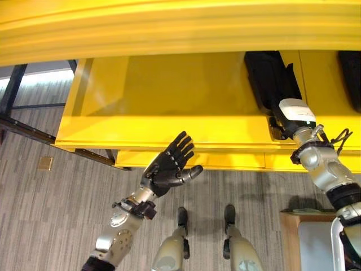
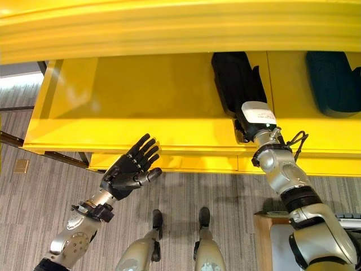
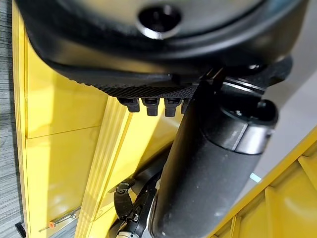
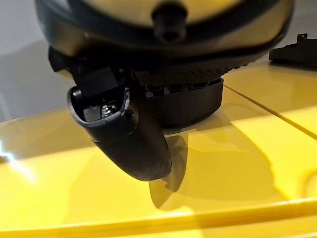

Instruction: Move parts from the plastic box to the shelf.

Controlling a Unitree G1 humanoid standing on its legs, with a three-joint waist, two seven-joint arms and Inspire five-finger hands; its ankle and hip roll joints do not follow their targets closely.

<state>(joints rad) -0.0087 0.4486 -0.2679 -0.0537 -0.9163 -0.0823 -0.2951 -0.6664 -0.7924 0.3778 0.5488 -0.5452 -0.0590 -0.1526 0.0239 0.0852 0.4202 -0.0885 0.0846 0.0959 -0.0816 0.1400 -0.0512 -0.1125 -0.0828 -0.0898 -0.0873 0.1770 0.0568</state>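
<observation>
The robot stands close against the glossy yellow metal shelf (image 1: 169, 107), looking down past its upper ledge onto a lower tray-like level. Its right hand (image 1: 280, 96) reaches forward over the shelf's near lip, resting on or just over a long black moulded part (image 2: 234, 79) that lies on the yellow surface right of the middle. In the right wrist view the thumb (image 4: 124, 139) hangs just above the yellow surface, and a low dark block (image 4: 183, 104) sits beyond the palm; whether the fingers are clamped round it or merely laid against it I cannot tell, since the hand's own bulk hides them. My reading is that the arm is stretched this far so the part ends up well back from the edge, where it would not slide off.

A second dark, rounded part (image 2: 333, 82) already lies further right on the same level, apart from the first; that suggests the parts are being set side by side.

The left hand (image 1: 172, 164) hovers in front of the shelf's near lip, below it and left of the middle, palm inward, fingers straight and spread, holding nothing. It looks parked there, out of the working arm's way.

At the lower right, the corner of a pale wooden table (image 1: 289, 223) shows over the grey striped floor (image 1: 51, 214).
</observation>
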